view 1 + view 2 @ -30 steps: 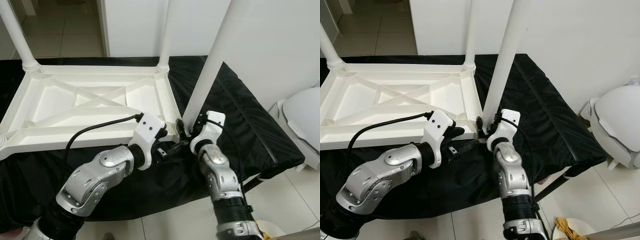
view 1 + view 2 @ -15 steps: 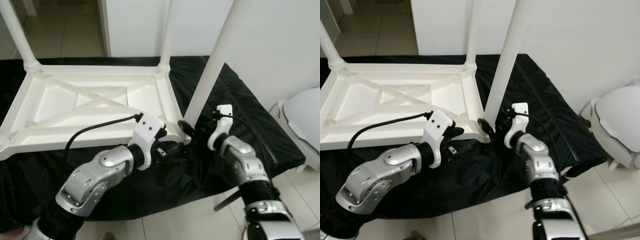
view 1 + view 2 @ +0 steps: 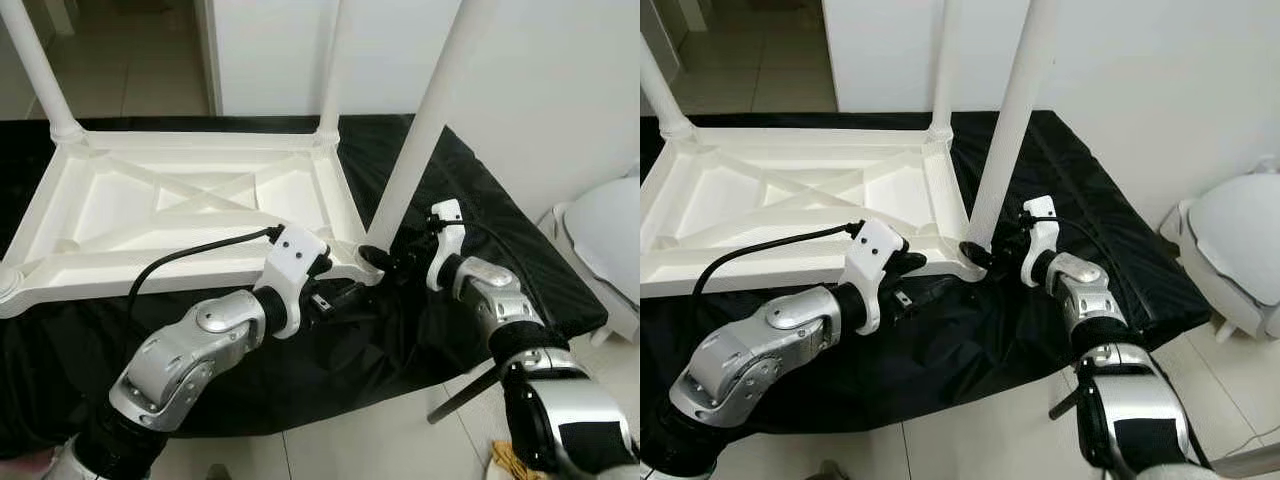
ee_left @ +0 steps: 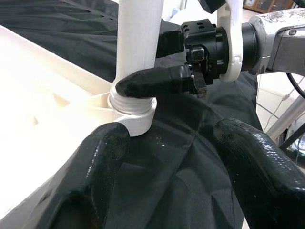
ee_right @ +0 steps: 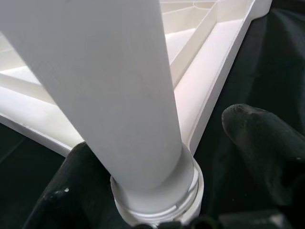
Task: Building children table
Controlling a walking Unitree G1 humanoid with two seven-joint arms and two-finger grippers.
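White plastic table leg stands in the upturned tabletop's near right corner socket. Right gripper fingers wrap its base. Left gripper hangs wide open just beside, holding nothing.

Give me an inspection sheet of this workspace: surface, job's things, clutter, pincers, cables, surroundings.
Surface: black cloth draped over a low stand, wrinkled.
Job's things: white plastic tabletop lying upside down; near right leg standing in its corner socket; two far legs standing in their sockets.
Clutter: nothing seen.
Pincers: right pincer around the base of the near right leg, one finger on each side; left pincer open, over the cloth beside that socket.
Cables: black cable looping from the left wrist; thin one at the right wrist.
Surroundings: white wall, tiled floor, white rounded object on the robot's right.
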